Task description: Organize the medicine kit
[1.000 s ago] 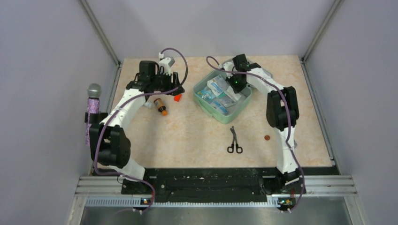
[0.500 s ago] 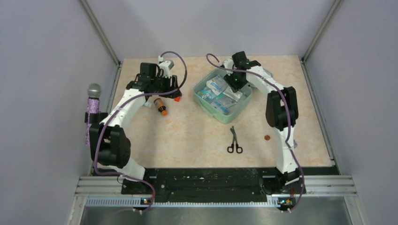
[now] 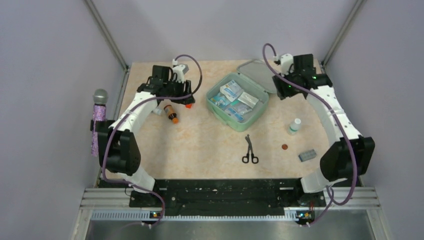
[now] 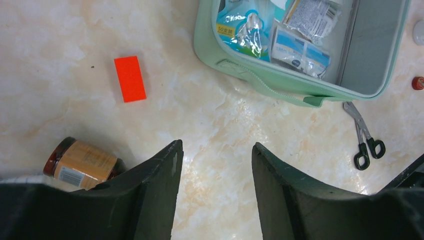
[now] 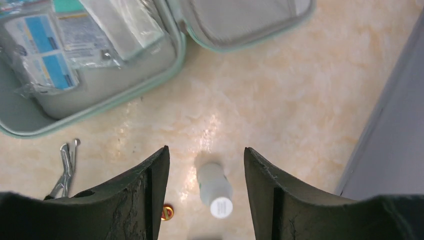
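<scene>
The medicine kit is a mint-green box lying open at the back middle, with several packets inside and its lid folded back. My left gripper hovers open left of the kit, over bare table; the left wrist view shows the kit ahead at the upper right of the gripper. My right gripper is open right of the lid, holding nothing. In the right wrist view a white bottle stands on the table below the gripper, with the kit at the upper left.
An orange block and a brown bottle lie by the left gripper. Black scissors, a small red cap, the white bottle and a grey-blue pack lie nearer. A microphone stands at the left edge.
The right arm has swung out of the kit to the back right and its jaws have opened. The lid, white bottle and grey-blue pack now show. The left gripper barely moved.
</scene>
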